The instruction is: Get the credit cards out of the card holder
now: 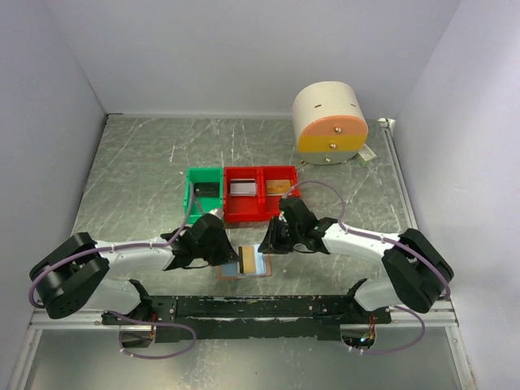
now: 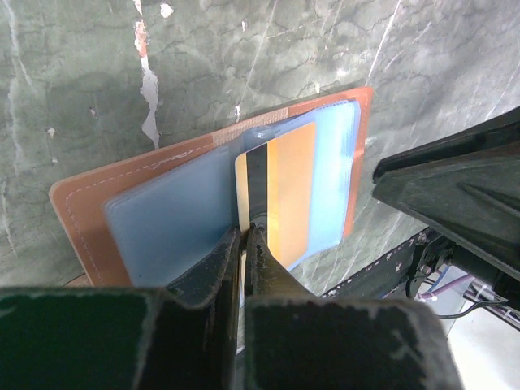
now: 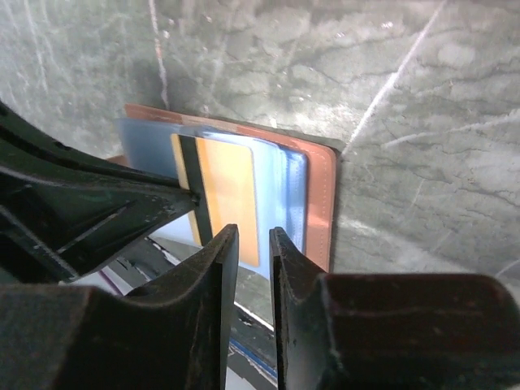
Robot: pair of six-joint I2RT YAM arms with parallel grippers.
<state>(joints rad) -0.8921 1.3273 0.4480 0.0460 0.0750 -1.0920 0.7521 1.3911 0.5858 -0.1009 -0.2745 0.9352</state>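
Three cards (image 1: 242,188) sit in bins (image 1: 244,216); one orange card (image 2: 286,183) left in open card holder (image 2: 85,203). Left end effector (image 2: 244,233) pressed together, tip touching it; right end effector (image 3: 253,237) slightly spread, empty.

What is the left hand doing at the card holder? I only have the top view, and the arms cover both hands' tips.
Observer: In its wrist view the left hand is shut, tips at the black stripe of a gold card lying in the open card holder.
Operator: And the right hand?
Observer: Its wrist view shows the right hand with jaws slightly apart at that card's near end; whether they touch it I cannot tell.
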